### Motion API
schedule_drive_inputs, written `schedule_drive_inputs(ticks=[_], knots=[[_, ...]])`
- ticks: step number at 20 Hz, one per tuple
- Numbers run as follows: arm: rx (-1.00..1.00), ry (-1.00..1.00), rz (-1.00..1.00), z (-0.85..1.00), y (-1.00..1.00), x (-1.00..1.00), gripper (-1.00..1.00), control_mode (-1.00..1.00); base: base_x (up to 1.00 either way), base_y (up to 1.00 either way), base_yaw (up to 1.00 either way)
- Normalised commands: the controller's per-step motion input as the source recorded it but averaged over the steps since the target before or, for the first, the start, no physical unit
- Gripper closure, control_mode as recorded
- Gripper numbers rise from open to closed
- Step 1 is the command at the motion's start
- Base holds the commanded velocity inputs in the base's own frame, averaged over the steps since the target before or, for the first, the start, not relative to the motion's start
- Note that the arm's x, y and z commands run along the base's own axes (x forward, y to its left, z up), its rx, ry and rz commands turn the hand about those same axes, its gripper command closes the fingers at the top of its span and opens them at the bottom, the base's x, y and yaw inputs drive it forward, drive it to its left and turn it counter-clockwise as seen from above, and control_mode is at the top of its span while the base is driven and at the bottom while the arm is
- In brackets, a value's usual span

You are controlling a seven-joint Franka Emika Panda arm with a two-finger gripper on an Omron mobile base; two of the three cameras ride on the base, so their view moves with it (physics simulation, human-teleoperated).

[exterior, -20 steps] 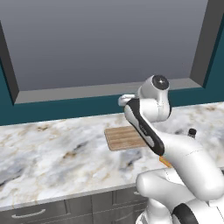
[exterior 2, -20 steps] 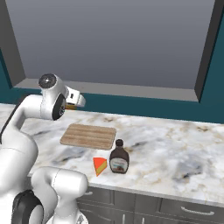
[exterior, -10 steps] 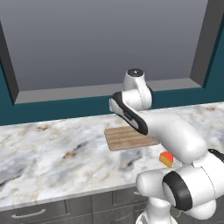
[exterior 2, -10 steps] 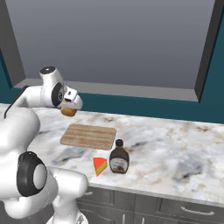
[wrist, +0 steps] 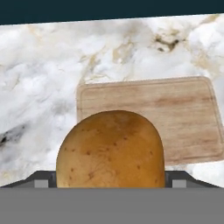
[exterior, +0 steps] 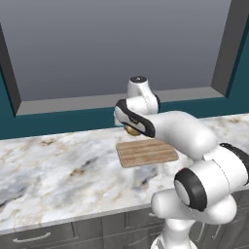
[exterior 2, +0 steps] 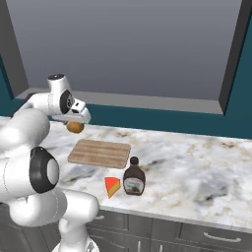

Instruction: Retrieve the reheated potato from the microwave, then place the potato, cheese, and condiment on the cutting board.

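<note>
The claw (exterior 2: 75,124) was clenched on the potato (wrist: 111,150), which sat wedged between its two dark fingers (wrist: 40,180) and hung in the air above the worktop (exterior: 58,170). In the right base view the potato (exterior 2: 75,127) showed as a golden-brown ball just under the white hand, near the far left corner of the cutting board (exterior 2: 100,152) and clear of its surface. In the left base view it (exterior: 132,131) peeked out below the arm's dark wrist joint, just behind the board (exterior: 147,152). The hand view looked down past the potato onto the board (wrist: 175,113), which lay flat on the marbled worktop (wrist: 43,87).

On the near side of the board stood a brown condiment bottle (exterior 2: 134,177), upright, with the cheese (exterior 2: 112,186) wedge just to its left; both rested on the worktop, off the board. Behind everything ran a teal wall (exterior 2: 162,120) and a wide grey recessed panel (exterior 2: 128,44).
</note>
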Motion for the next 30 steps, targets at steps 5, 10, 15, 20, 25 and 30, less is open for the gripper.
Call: schedule_drive_inputs(ticks=[5, 10, 15, 20, 25, 30], knots=[[0.02, -0.06, -0.04, -0.49, 0.11, 0.17, 1.00, -1.00, 0.00, 0.00, 0.00], [0.04, 0.00, -0.05, -0.46, 0.04, 0.20, 1.00, -1.00, 0.00, 0.00, 0.00], [0.05, 0.00, 0.00, -0.43, 0.00, 0.22, 1.00, -1.00, 0.00, 0.00, 0.00], [0.02, -0.02, 0.00, -0.39, 0.00, 0.20, 1.00, -1.00, 0.00, 0.00, 0.00], [0.00, -0.04, -0.02, -0.29, -0.05, 0.02, 1.00, -1.00, 0.00, 0.00, 0.00], [0.00, -0.01, -0.05, -0.24, -0.08, 0.00, 1.00, -1.00, 0.00, 0.00, 0.00]])
